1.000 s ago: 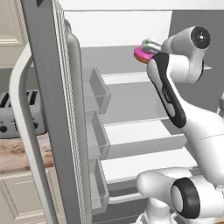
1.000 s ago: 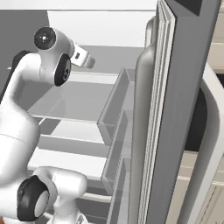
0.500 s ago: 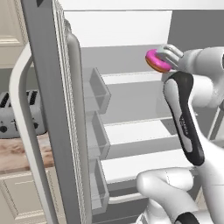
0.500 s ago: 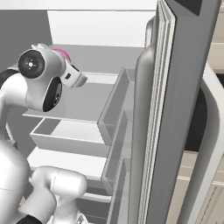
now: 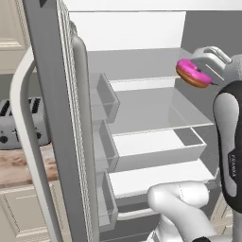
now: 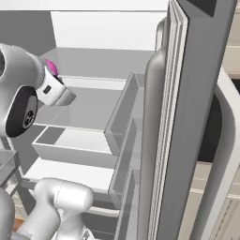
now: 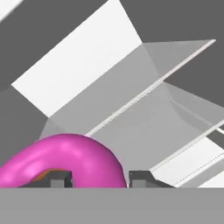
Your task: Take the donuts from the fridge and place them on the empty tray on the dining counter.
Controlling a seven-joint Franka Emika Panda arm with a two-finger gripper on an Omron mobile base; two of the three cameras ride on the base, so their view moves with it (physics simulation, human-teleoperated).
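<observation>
Pink-iced donut (image 5: 194, 73) sits clamped in the end effector (image 7: 99, 177), the two dark tips closed across one side of the ring, carried at upper-shelf height near the right side of the open fridge (image 5: 142, 108). In the hand view the ring rises just ahead of the tips and arches off to one side, tan underside peeking through. Behind it lie bare grey shelves (image 6: 89, 108), so nothing crowds it there. On either flank stand the swung-out doors, the left door (image 5: 56, 123) and the right door (image 6: 187, 117), each with bins facing inward. My read: the clear way out is straight back between them, staying central. The white speckled one I can't spot.
</observation>
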